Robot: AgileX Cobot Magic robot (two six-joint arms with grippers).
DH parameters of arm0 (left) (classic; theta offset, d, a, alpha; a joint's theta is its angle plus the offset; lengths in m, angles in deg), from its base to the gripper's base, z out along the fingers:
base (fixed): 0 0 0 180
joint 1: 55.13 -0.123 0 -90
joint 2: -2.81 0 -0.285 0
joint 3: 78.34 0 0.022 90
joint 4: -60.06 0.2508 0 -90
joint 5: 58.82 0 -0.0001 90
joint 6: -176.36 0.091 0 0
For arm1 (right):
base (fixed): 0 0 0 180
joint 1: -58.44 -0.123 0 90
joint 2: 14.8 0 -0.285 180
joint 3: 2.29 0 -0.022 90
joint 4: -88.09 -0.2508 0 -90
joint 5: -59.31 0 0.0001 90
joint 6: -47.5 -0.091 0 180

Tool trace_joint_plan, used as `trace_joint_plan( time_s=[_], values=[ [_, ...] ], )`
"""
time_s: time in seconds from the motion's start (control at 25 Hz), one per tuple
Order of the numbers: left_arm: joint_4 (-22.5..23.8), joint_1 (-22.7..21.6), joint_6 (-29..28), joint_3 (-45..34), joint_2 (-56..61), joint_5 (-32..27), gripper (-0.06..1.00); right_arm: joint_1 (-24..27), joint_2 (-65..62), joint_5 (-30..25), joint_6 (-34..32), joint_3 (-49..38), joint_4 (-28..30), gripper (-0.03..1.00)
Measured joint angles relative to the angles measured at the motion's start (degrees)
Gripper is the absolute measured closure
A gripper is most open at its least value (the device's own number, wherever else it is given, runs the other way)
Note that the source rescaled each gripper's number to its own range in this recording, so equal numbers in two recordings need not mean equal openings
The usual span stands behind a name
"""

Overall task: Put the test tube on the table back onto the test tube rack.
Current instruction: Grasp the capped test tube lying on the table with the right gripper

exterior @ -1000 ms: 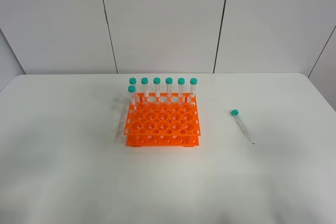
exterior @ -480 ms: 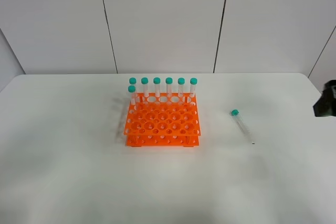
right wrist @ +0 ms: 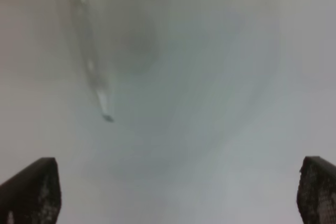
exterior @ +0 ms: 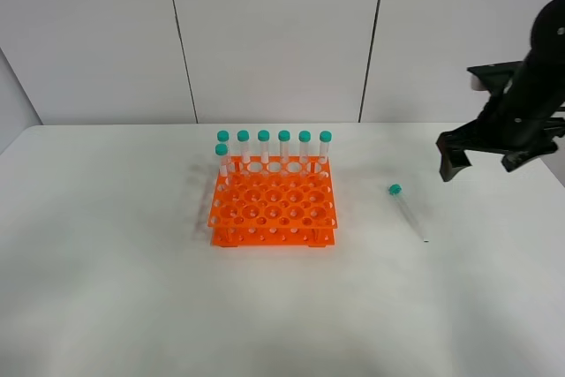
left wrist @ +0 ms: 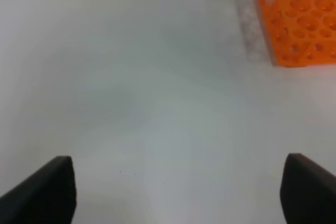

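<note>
The test tube [exterior: 407, 210] lies flat on the white table [exterior: 115, 253], to the right of the orange test tube rack [exterior: 272, 207], teal cap toward the back. The right wrist view shows its clear body and pointed tip [right wrist: 89, 51], blurred. My right gripper [exterior: 481, 163] hangs open in the air, right of and behind the tube; its fingertips are wide apart in the right wrist view [right wrist: 176, 192]. My left gripper [left wrist: 178, 192] is open and empty over bare table, with the rack's corner [left wrist: 302, 19] ahead of it. It is out of the exterior view.
Several teal-capped tubes [exterior: 274, 147] stand upright along the rack's back row, and one more stands at the left of the second row. Grey wall panels [exterior: 274, 33] rise behind the table's far edge.
My right arm has come in from the right edge and moved left, over the table toward the lying tube. The tube and rack have not moved.
</note>
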Motion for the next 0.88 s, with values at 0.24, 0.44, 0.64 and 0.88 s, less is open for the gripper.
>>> trace_joint_plan(
  time_s=[0.24,0.44,0.64,0.88],
  values=[
    [0.0,0.0,0.0,0.0,0.0,0.0,-0.06,-3.8,5.7,3.3,0.9,1.0,-1.1,-0.03],
    [0.0,0.0,0.0,0.0,0.0,0.0,-0.06,-4.0,9.5,4.5,1.1,1.0,-1.7,-0.03],
    [0.0,0.0,0.0,0.0,0.0,0.0,-0.06,-4.0,12.4,6.6,1.3,1.1,-1.7,-0.03],
    [0.0,0.0,0.0,0.0,0.0,0.0,-0.06,-4.0,16.2,9.5,1.3,1.1,-1.7,-0.03]
  ],
)
